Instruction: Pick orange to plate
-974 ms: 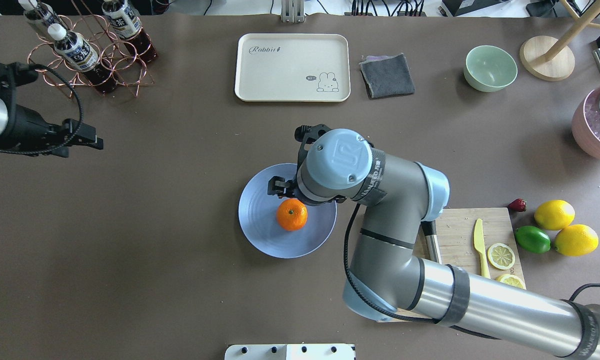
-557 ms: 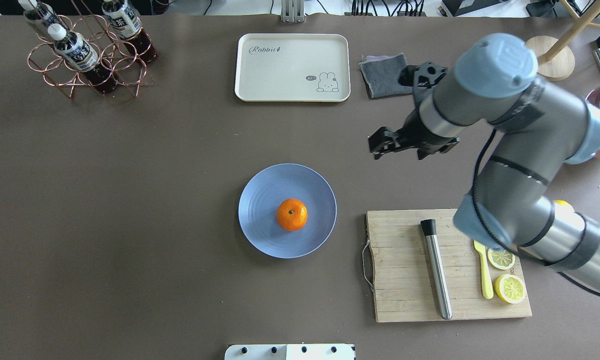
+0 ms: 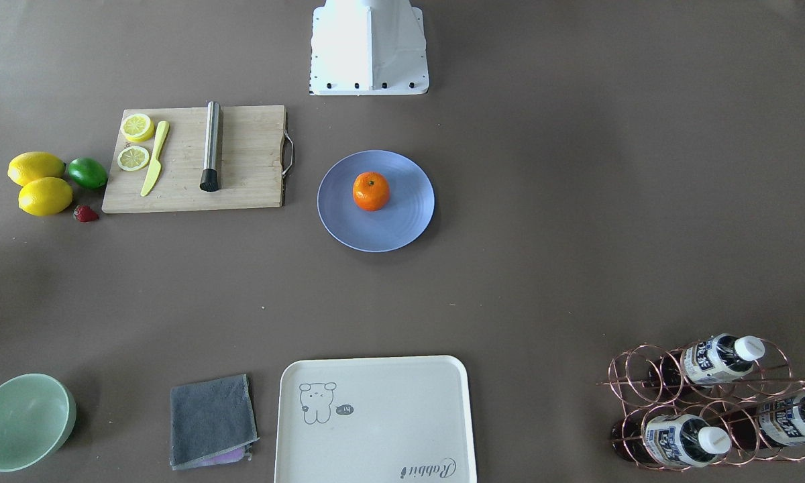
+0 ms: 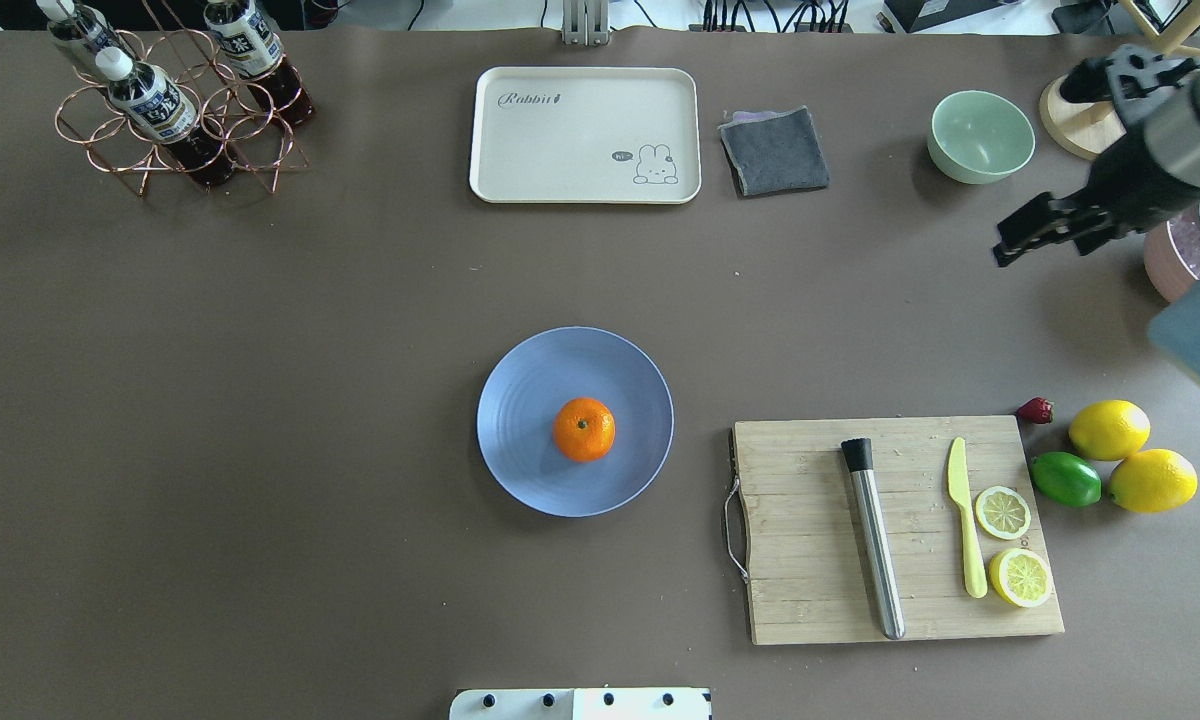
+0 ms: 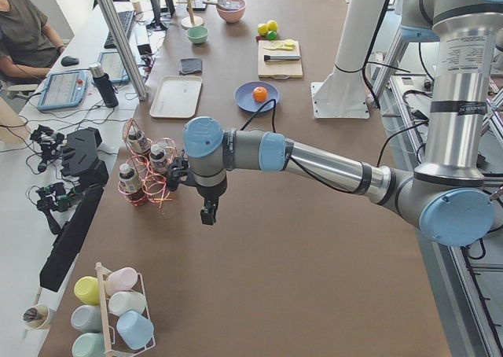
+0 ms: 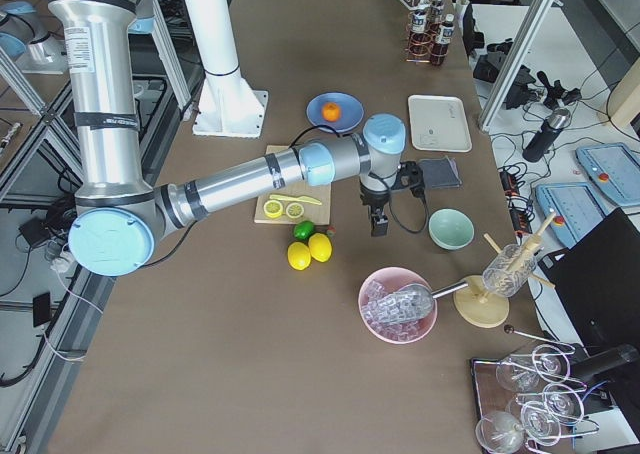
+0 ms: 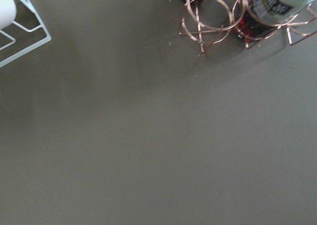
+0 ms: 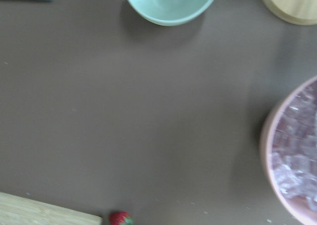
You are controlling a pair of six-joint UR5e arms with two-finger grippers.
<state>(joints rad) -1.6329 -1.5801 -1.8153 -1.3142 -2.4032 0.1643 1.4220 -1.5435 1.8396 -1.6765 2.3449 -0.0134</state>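
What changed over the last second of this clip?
The right hand withdrew from beside the small round orange to the table's right end, near the pale green bowl. The left hand pulled back out of the overhead view. The orange stayed on the round blue plate; nothing else moved.

Brown table (image 4: 260, 400) carries plate (image 4: 520, 400), tray (image 4: 580, 130), cutting board (image 4: 800, 530).

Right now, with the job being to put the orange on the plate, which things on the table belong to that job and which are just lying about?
Belong to the job: orange, resting on the blue plate.

Just lying about: cream rabbit tray, grey cloth, green bowl, cutting board, lemons, lime, strawberry, bottles.
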